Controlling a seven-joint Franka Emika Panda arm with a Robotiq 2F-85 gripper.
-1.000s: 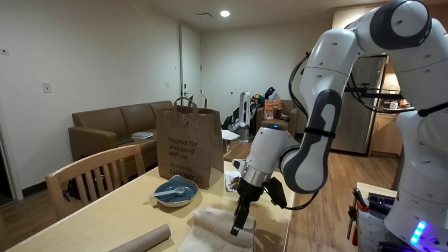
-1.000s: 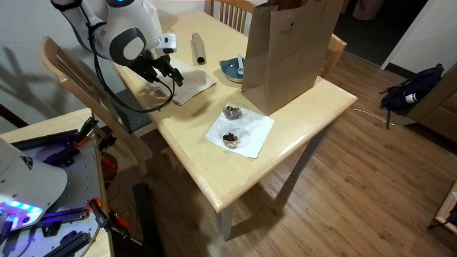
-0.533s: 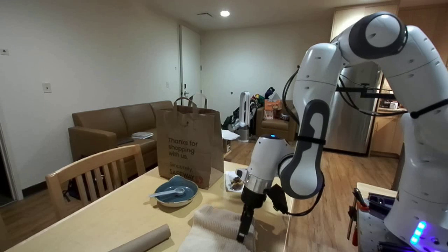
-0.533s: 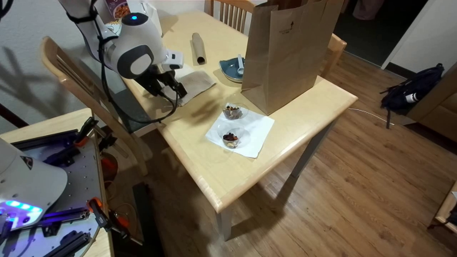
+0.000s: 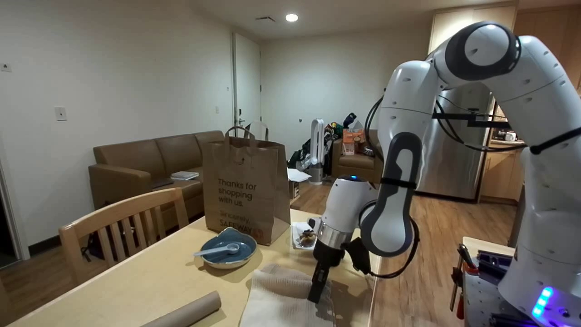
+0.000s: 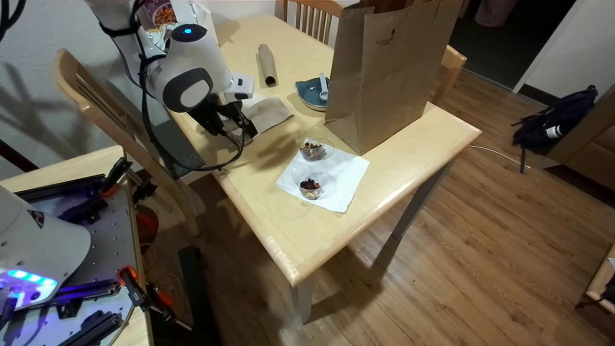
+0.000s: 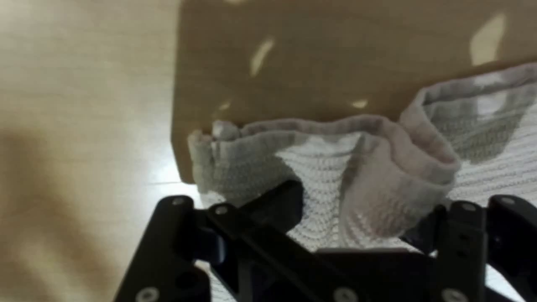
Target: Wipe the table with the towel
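Observation:
On the wooden table (image 5: 150,281) lies a whitish ribbed towel (image 5: 272,297), seen also as a towel (image 6: 271,110) partly behind the arm. My gripper (image 5: 314,297) points down at the towel's edge. In the wrist view the jaws of my gripper (image 7: 361,216) stand part way apart. The towel (image 7: 321,176) is bunched up between them, its fold leaning against the right finger. A strip of lit cloth shows between this fold and the left finger (image 7: 289,205). The right fingertip is mostly hidden behind the fold.
A tall paper bag (image 6: 379,81) stands on the table beside a blue bowl (image 5: 229,250) with a spoon. A cardboard roll (image 5: 186,311) lies near the towel. Two clear cups (image 6: 311,190) sit on a white napkin (image 6: 353,168). A chair (image 6: 120,125) adjoins the table's edge.
The arm has come lower, and the gripper has shifted a little towards the cups' end of the table. Near the fingers the towel has slid slightly and become more rumpled.

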